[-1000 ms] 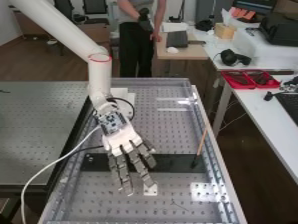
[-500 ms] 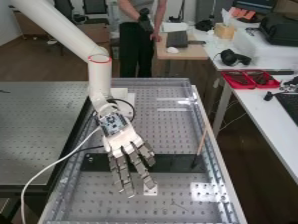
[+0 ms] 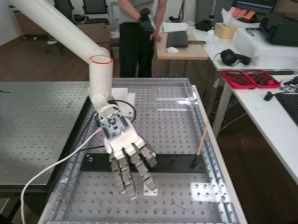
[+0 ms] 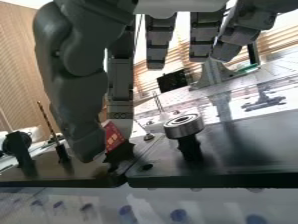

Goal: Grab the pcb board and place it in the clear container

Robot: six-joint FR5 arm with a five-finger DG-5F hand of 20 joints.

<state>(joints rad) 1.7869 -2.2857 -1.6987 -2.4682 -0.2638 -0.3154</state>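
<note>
Seeing the hand (image 3: 124, 142) over the dark strip (image 3: 176, 162) laid across the bench (image 3: 100, 202), on the left-hand half in the high view. Hanging from the white arm (image 3: 100, 80), back turned up toward the camera, with fingers (image 3: 120, 177) nearly straight, slightly spread and pointing toward the bench's near edge. Reading the task's board as the small red board (image 4: 114, 137) in the wrist view, tilted, between the thumb (image 4: 72, 100) and the nearest finger, just above a dark jagged piece (image 4: 120, 154) at the strip's seam. Cannot tell touching from a narrow gap there, nor any pinch on the board.

Near the jagged piece, on the same strip, can make out a shiny metal ring (image 4: 184, 126) on top of a short dark post (image 4: 190, 148). Also see a thin brown stick (image 3: 201, 142) leaning at the strip's right-hand end in the high view, close to the bench's right edge. Close to the fingertips, in the high view, find a small white square (image 3: 151, 190) just on the near side of the strip. Beyond the bench's right edge, see red trays (image 3: 239, 80) on a white table (image 3: 258, 107).
</note>
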